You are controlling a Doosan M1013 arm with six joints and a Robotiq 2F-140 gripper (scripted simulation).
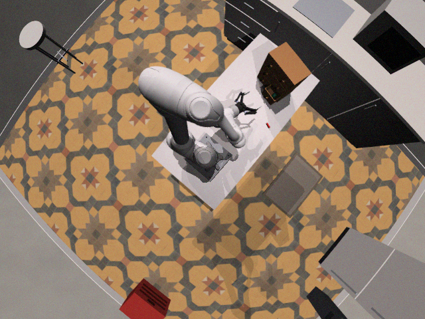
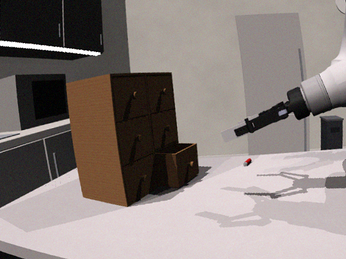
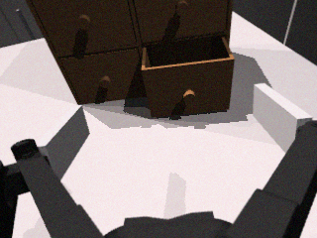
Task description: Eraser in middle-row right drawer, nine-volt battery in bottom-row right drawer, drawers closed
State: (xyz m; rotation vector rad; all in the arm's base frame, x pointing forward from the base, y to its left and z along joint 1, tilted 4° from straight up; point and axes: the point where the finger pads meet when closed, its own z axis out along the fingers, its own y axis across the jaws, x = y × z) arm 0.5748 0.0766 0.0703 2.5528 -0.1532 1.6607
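Observation:
The small brown chest [image 1: 288,63] [image 2: 94,134] [image 3: 94,40] stands upright on the table. Its bottom right drawer [image 2: 181,168] [image 3: 170,91] is pulled out and looks level; the other drawers in view look pushed in. In the top view a small green thing [image 1: 274,96] shows inside the open drawer; it is too small there to name surely. The wrist view shows only the drawer's dark inside. The eraser is not seen outside the chest. My gripper [image 1: 251,102] [image 2: 229,134] [image 3: 167,110] is wide open and empty, above the table in front of the open drawer, clear of it.
A small red cylinder with a grey end [image 1: 267,125] [image 2: 247,162] lies on the table [image 1: 192,185] [image 2: 114,234], off to the right of the chest's front, near the table's long edge. The arm's base [image 1: 206,157] stands at the table's other end. Kitchen cabinets stand behind the chest.

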